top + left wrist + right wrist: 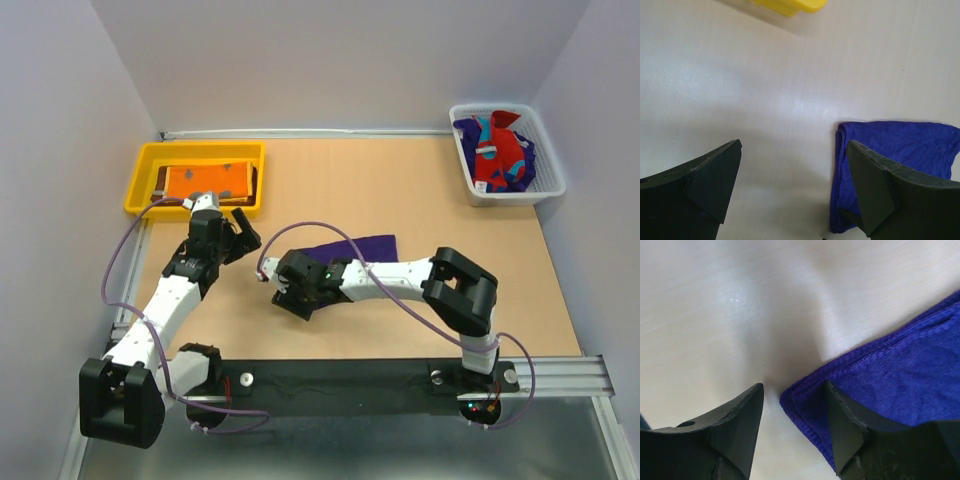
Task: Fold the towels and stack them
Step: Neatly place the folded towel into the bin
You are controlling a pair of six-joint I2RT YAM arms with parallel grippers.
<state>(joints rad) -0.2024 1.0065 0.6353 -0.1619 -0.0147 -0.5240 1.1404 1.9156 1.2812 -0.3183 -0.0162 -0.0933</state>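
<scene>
Overhead view looks down; wrist views close, share purple towel.

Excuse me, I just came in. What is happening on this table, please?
Two robot arms are working on a purple towel lying folded in the middle of the table. The right gripper is at one corner of it, jaws apart, one finger over the cloth. The left gripper hangs wide open beside the towel's folded edge, holding nothing. An orange towel already lies folded in the yellow tray, and more towels wait in the white basket.
</scene>
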